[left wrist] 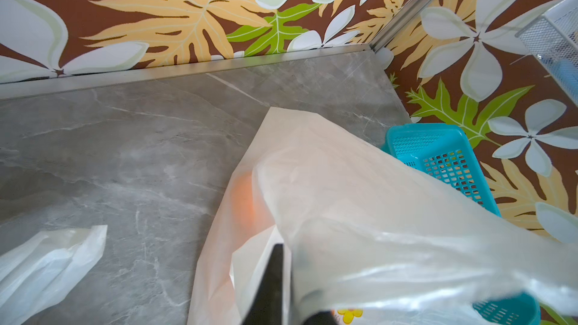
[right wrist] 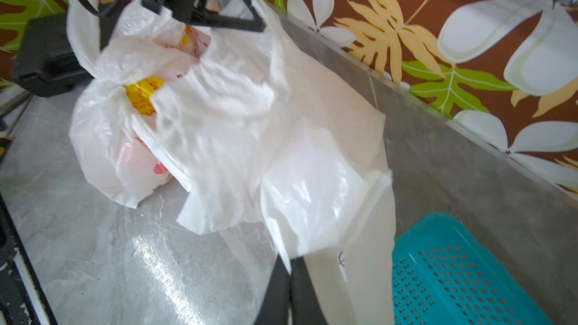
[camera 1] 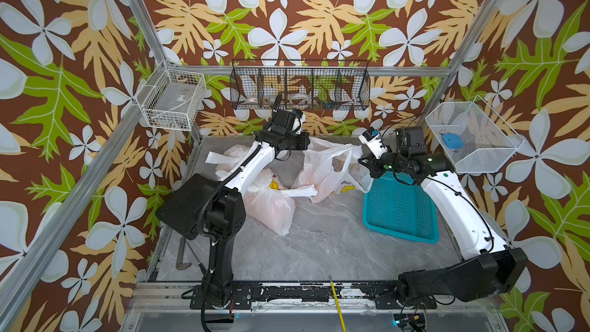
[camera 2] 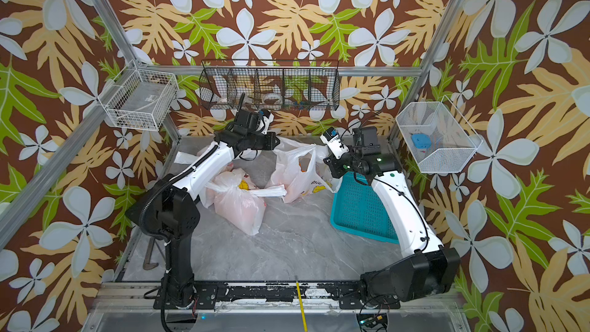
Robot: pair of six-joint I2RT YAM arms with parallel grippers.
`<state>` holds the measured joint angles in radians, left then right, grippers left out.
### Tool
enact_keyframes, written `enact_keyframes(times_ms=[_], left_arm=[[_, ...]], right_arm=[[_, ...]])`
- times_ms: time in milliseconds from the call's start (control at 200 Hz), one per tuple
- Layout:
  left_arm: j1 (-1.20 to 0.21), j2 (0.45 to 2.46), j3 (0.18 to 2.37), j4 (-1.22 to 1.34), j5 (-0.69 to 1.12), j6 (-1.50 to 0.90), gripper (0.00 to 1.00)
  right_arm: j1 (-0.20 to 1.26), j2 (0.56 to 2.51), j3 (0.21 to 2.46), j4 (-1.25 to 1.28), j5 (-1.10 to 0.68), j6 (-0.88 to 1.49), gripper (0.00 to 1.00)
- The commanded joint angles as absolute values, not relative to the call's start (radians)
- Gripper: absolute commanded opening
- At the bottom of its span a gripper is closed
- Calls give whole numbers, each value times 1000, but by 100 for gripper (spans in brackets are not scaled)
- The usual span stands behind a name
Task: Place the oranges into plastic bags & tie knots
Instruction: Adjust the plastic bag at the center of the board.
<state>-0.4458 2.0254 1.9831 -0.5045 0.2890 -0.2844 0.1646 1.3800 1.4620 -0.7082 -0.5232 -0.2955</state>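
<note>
One open bag (camera 1: 322, 167), 1 o'clock on the table (camera 1: 319, 244), orange (left wrist: 247, 195) showing through its film; right gripper (right wrist: 289, 272) clamped on its edge, likely raising the mouth for tying; left gripper (camera 1: 301, 142) film-draped, jaw width not discernible.

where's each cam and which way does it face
Top views: high over the front edge, looking down at the table; left arm and right arm show.
Left wrist: on that arm's end, faces the back-right corner over the open bag; one black finger shows.
Right wrist: faces left along the back wall; its black finger and the left arm show.
Shared: both wrist views hold the open bag and teal basket.
</note>
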Motion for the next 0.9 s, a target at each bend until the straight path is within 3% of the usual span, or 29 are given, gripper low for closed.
enact_keyframes(times_ms=[0,160,235,425,646,896], left_arm=[[-444,1929,1938,-425,291,-234,35],[-425,1698,1768,-271,302,-181,55],[-425,1578,1655,-188,341,-141,58],[-529,1273,1206,112,390,-10,74],[-658,1125,879,357,360,79,75],[-668,1155,842,456,427,164,82]], right_arm=[[166,1350,1487,-659,-652,-238,0],[164,1345,1541,-587,-744,-78,0],[160,1346,1552,-527,-750,25,0],[155,1347,1549,-405,-718,208,0],[155,1344,1520,-374,-707,250,0],[155,1337,1500,-379,-718,250,0]])
